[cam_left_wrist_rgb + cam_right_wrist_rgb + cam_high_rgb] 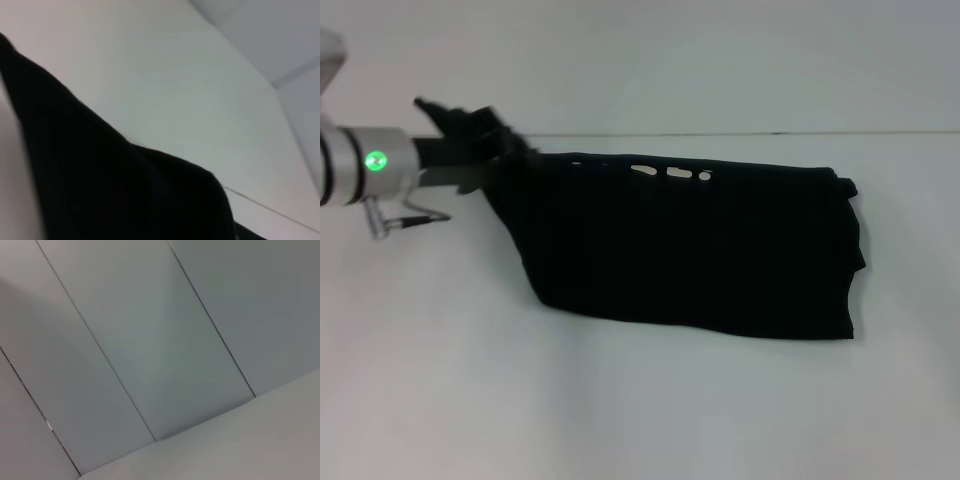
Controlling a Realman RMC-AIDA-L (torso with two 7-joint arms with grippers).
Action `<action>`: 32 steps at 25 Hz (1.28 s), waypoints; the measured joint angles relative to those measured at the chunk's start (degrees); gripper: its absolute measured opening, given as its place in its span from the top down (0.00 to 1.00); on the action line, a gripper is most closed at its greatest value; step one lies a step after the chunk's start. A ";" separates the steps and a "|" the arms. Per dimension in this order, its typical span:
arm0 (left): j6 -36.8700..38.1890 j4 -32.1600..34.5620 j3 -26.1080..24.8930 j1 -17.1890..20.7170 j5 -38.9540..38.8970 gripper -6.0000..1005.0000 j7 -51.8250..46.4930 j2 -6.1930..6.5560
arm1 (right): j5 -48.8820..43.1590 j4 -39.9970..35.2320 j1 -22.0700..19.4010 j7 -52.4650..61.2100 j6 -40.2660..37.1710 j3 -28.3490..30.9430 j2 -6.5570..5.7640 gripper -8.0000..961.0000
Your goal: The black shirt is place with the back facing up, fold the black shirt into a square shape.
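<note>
Gripping: left gripper [485, 140] is closed on the black shirt's [700, 250] far-left corner, cloth bunched around its black fingers.
Left arm: comes in from the left edge of the head view, silver wrist with a green light, sitting near the far-left part of the worktop [620, 410].
Lift: pinched corner looks raised off the worktop; cloth slopes from the gripper down into the rest of the shirt.
Shirt place: lies across the middle of the worktop, far edge close to a seam in the worktop, reaching toward the right side.
Shirt shape: rough folded rectangle, near edge slanting, right end wrinkled in layered folds.
Lettering: small white marks [672, 172] peek out along the shirt's far edge; unreadable.
Left wrist view: black cloth [125, 190] fills the lower part, close to the lens, white worktop behind it; own fingers not visible there.
Right gripper: not seen in any view.
Right wrist view: shows only grey wall panels [150, 340] with seams and a pale surface beneath.
</note>
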 joint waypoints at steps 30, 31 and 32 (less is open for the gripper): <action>6.04 5.48 37.57 -2.67 -18.57 0.65 13.13 -1.77 | -10.60 1.67 5.18 11.27 3.02 -2.59 -4.13 0.21; 6.94 5.07 31.95 -1.62 -18.54 0.61 10.15 -0.95 | -12.54 1.64 5.84 14.26 2.72 -3.92 -4.83 0.21; 7.38 4.72 29.71 -1.32 -18.56 0.57 8.65 -0.50 | -14.23 1.59 6.52 17.16 2.54 -5.11 -5.59 0.21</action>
